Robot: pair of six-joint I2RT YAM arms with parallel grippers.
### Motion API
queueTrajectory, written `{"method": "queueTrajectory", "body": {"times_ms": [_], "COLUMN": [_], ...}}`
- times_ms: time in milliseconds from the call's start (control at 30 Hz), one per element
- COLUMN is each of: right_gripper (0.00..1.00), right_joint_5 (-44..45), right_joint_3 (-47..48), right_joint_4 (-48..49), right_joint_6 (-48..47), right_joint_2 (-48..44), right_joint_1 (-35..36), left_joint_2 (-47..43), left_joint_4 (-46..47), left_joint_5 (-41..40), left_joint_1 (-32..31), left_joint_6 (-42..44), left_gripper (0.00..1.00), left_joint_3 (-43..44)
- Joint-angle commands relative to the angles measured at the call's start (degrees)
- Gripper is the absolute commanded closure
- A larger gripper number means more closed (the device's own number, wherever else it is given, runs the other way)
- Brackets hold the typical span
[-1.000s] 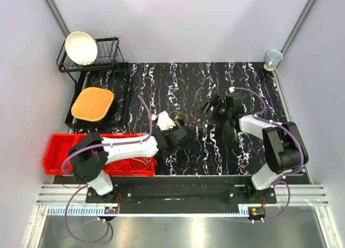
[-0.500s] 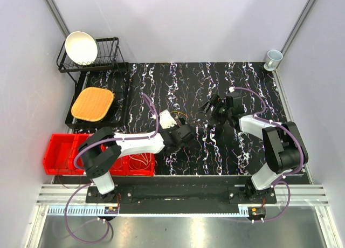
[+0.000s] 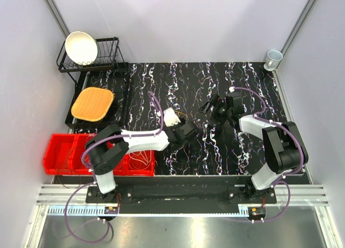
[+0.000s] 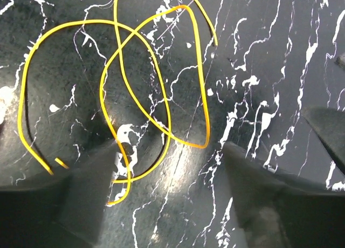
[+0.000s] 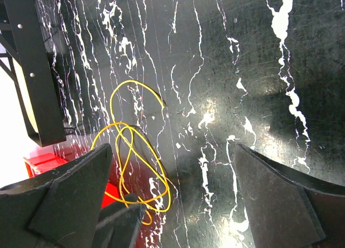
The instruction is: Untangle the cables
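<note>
My left end effector (image 4: 170, 151) hangs wide over the yellow cable (image 4: 168, 110) looped on the black surface (image 4: 269, 70); my right end effector (image 5: 172, 151) gapes wide, empty.

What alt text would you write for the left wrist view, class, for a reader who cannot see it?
A thin yellow cable lies in overlapping loops on a black mat with white marbling. The left pincer hangs open over it, its two dark fingers at the bottom corners of the frame, the lowest loop close beside the lower-left one.
</note>
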Motion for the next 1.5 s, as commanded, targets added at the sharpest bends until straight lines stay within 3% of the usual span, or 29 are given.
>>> {"method": "queueTrajectory", "body": {"times_ms": [0, 33, 67, 133, 400, 600, 867, 1100, 1467], "right_gripper": [0.00, 0.00, 0.00, 0.00, 0.00, 0.00, 0.00, 0.00, 0.00], "right_joint_5": [-0.59, -0.68, -0.68, -0.59, -0.41, -0.41, -0.59, -1.47, -2.34], "right_joint_3": [0.69, 0.69, 0.78, 0.78, 0.78, 0.87, 0.78, 0.78, 0.87], "right_joint_4": [2.44, 2.52, 2.52, 2.61, 2.44, 2.44, 2.61, 3.40, 4.19], "right_joint_6": [0.12, 0.03, 0.11, 0.20, 0.12, 0.12, 0.03, 0.56, 0.82], "right_joint_2": [-0.69, -0.51, -0.42, -0.33, -0.33, 0.02, 0.02, 0.63, 1.95], "right_joint_1": [-0.26, -0.26, -0.26, -0.35, -0.26, -0.26, -0.35, -0.35, -0.35], "left_joint_2": [0.71, 0.88, 1.23, 1.76, -1.83, -10.27, -29.77, -48.57, -56.24], "left_joint_4": [1.92, 1.83, 1.74, 1.65, -1.51, -2.92, -1.33, -10.46, -19.96], "left_joint_5": [-2.07, -1.99, -1.81, -0.06, 1.17, 0.74, 4.34, 0.22, -7.07], "left_joint_1": [0.97, 1.14, 1.49, 2.46, 2.90, 2.99, 2.99, 3.08, 3.08], "left_joint_6": [0.56, 0.39, 0.38, 1.26, 4.33, 12.85, 37.63, 52.48, 61.46], "left_gripper": [0.56, 0.63, 0.83, 1.00, 1.00, 1.00, 1.00, 1.00, 1.00], "left_joint_3": [1.99, 1.99, 2.25, 2.95, 3.22, 2.69, 3.65, 12.68, 27.55]}}
